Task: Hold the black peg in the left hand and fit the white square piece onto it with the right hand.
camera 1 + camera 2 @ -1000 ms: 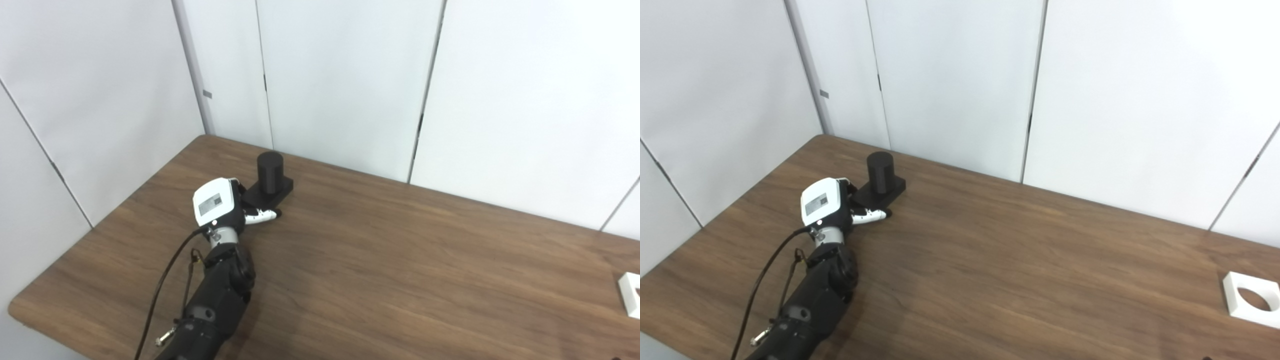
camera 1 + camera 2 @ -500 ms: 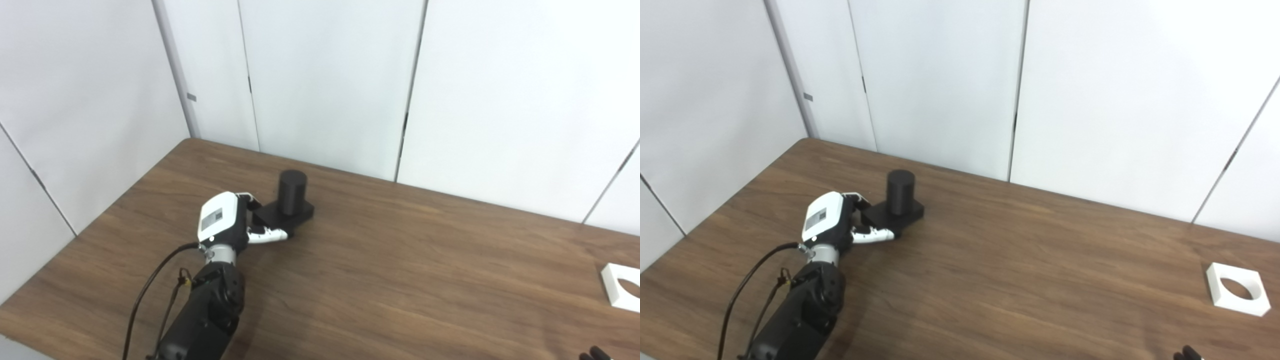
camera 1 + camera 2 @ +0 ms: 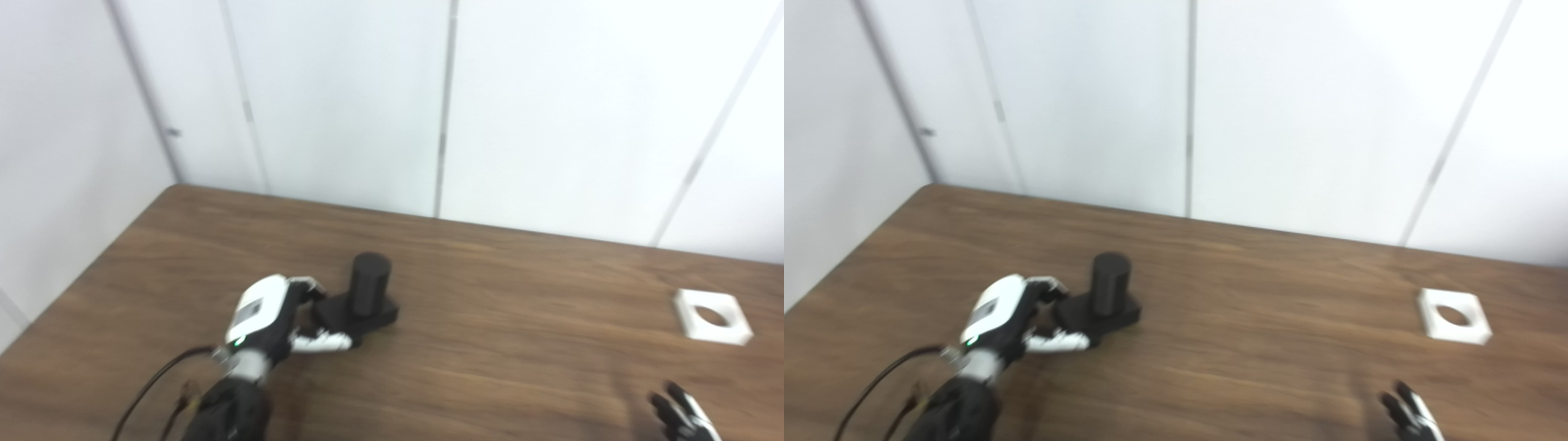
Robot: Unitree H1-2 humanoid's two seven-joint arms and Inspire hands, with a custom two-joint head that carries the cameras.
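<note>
Peg (image 3: pixel 369 293) stood upright on the table (image 3: pixel 490 380) left of centre, left hand (image 3: pixel 269 315) just beside its base on the left, square piece (image 3: pixel 712 316) lay flat far right, well apart, right hand (image 3: pixel 683 416) nearer, at bottom edge.

A robotics test room or lab, by every sign. The bench (image 3: pixel 490 367) is a plain wood-grain top, closed in behind and on the left by bare white wall panels (image 3: pixel 343 104) with thin grey seams (no shelves, pictures or windows show on them). On the bench lie only test pieces: a black peg (image 3: pixel 370 294) on a square base and, well to the right of it, a white square piece (image 3: pixel 712 316) with a round hole.
</note>
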